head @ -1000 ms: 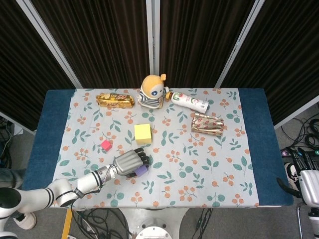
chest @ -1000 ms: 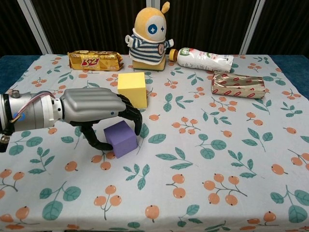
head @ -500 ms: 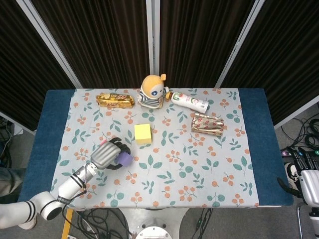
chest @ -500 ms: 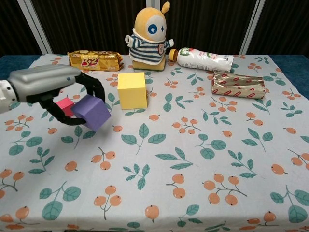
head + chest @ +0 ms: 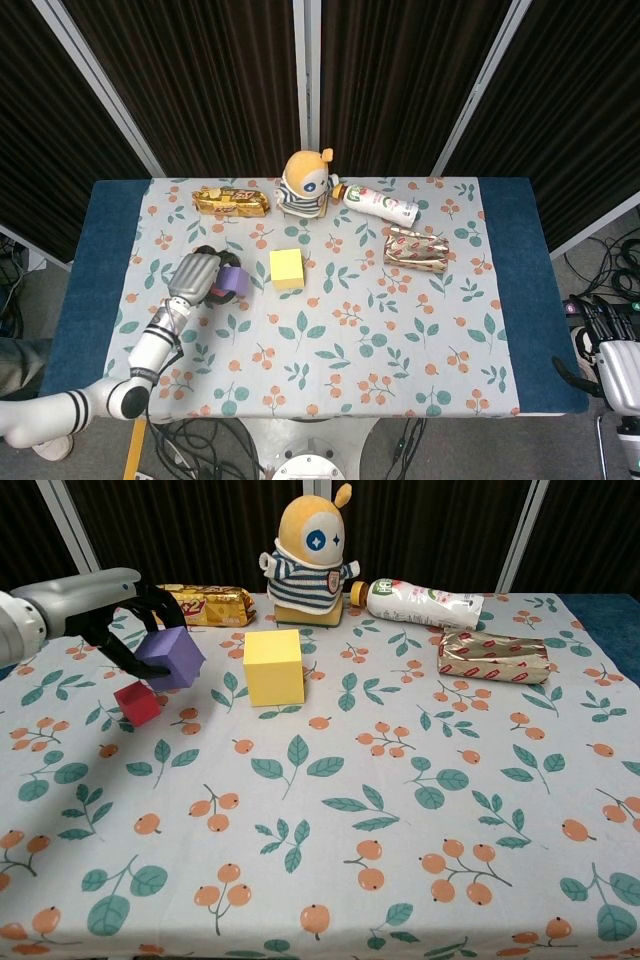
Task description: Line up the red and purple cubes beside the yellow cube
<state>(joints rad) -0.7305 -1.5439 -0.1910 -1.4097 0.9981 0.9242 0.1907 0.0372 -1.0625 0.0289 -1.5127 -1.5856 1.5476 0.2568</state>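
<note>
Head view: the desk [image 5: 510,290] is blue, covered by a floral cloth [image 5: 400,340], with dark curtains [image 5: 200,70] behind and cables on the floor. The left hand [image 5: 196,276] grips the purple cube [image 5: 232,281], just left of the yellow cube [image 5: 287,268]. A toy [image 5: 303,184], biscuit pack [image 5: 231,200], bottle [image 5: 380,204] and foil pack [image 5: 417,248] lie along the far side. The right hand [image 5: 612,350] hangs off the desk's right edge; it is open.

Chest view: the left hand [image 5: 110,605] holds the purple cube [image 5: 170,657] tilted, raised above the red cube [image 5: 137,702], which rests on the cloth [image 5: 420,800] left of the yellow cube [image 5: 273,666]. The head view mostly hides the red cube; this view omits the right hand.
</note>
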